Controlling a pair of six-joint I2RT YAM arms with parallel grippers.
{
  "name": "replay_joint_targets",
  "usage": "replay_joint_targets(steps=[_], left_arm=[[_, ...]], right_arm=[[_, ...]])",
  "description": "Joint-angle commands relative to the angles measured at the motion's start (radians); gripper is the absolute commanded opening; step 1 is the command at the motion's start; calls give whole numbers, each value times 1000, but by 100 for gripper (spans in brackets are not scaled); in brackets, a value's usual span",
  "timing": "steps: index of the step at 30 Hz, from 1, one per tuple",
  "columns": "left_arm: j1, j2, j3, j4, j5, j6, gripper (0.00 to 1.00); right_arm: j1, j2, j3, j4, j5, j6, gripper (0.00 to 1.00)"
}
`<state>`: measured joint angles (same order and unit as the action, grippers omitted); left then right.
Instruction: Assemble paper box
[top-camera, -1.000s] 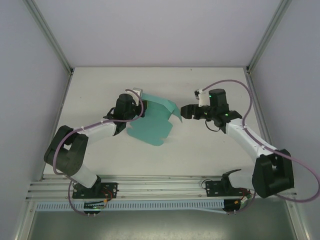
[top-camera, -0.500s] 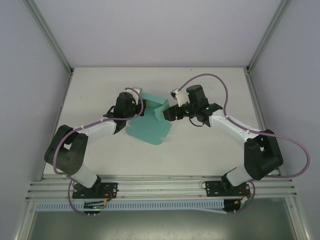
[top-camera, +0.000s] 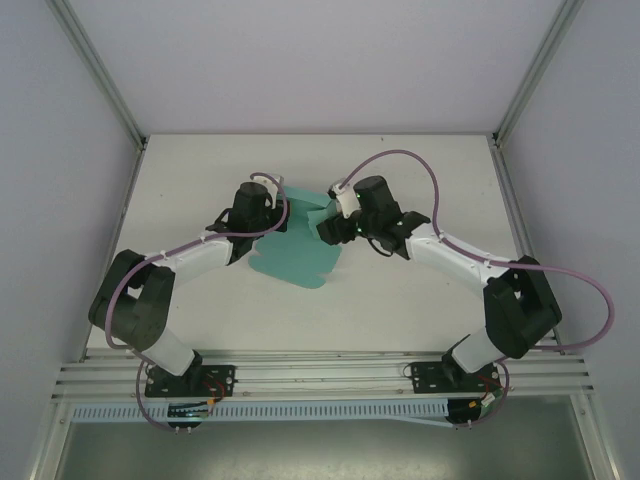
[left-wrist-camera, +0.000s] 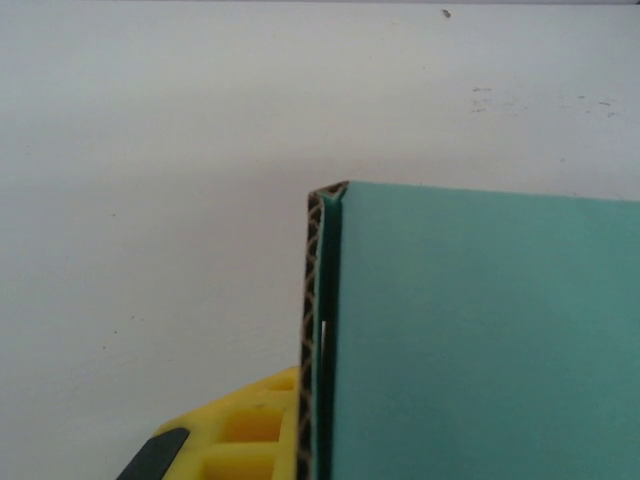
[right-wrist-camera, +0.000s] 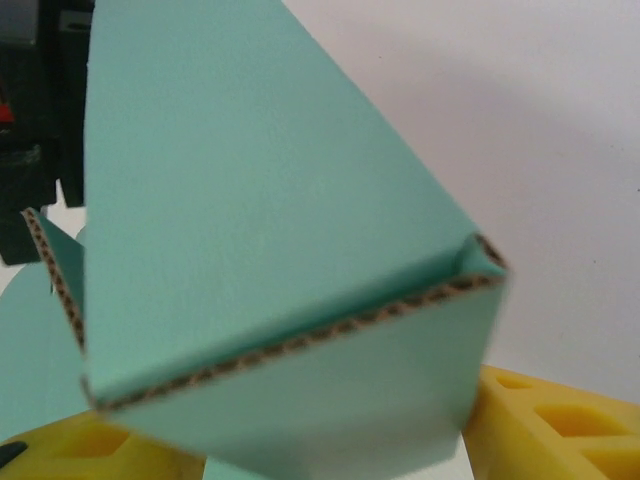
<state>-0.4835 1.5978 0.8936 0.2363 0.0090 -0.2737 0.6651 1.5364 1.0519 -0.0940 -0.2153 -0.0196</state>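
- The white table (top-camera: 180, 175) has lots of bare room on its left side, out to the side wall. The left arm (top-camera: 190, 262) lies low across it, with its elbow close to the wall.
- The left gripper (top-camera: 282, 218) is at the back left edge of the paper box (top-camera: 295, 258). Its fingers are pressed together and pinch that edge. In the left wrist view one yellow finger (left-wrist-camera: 245, 440) sits right against the brown wavy cut edge of the box (left-wrist-camera: 480, 330), which is folded double there.
- The green box lies near the middle of the table, between the two grippers. Most of it is flat, with one corner pointing at the near edge. Its back right part stands up, folded.
- The right gripper (top-camera: 326, 230) is at that standing part. Its yellow fingers (right-wrist-camera: 565, 430) are spread wide, and a folded corner of the box (right-wrist-camera: 270, 250) sits between them. I cannot tell if they touch it.
- There is bare table behind the box, in front of it, and on the right side, where the right arm (top-camera: 460, 262) reaches across.
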Motion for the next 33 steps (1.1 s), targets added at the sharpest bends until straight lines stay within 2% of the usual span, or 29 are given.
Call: replay_joint_targets(steps=[1,4,7,9,13,18,21,24,27,33], left_arm=[[-7,2,53,-30,7,-32,0],[-7,-8,49,-30,1,-33,0],[-9,-19,47,-34,0,-27,0],[-13,-24,53,-54,-30,-32,0],[-39,-16,107,-158,-163,-91,0],[-53,3,187,-332,-294,-215,0],[-53,-10,192,-370,-297,-257,0],[-54,-11,216,-429,-310,-299,0],[-54,-7,246,-488,-317,-332,0],[-54,20,289,-562,-363,-352,0]], right_arm=[[31,47,45,78,77,36,64],[60,79,77,67,207,58,56],[80,98,95,58,317,65,39],[87,112,115,34,402,97,24],[112,162,180,-54,652,198,18],[120,291,341,-350,989,410,2],[104,364,416,-503,1123,479,0],[71,398,440,-557,1142,522,0],[53,432,466,-625,1226,545,0],[22,464,491,-694,1327,509,0]])
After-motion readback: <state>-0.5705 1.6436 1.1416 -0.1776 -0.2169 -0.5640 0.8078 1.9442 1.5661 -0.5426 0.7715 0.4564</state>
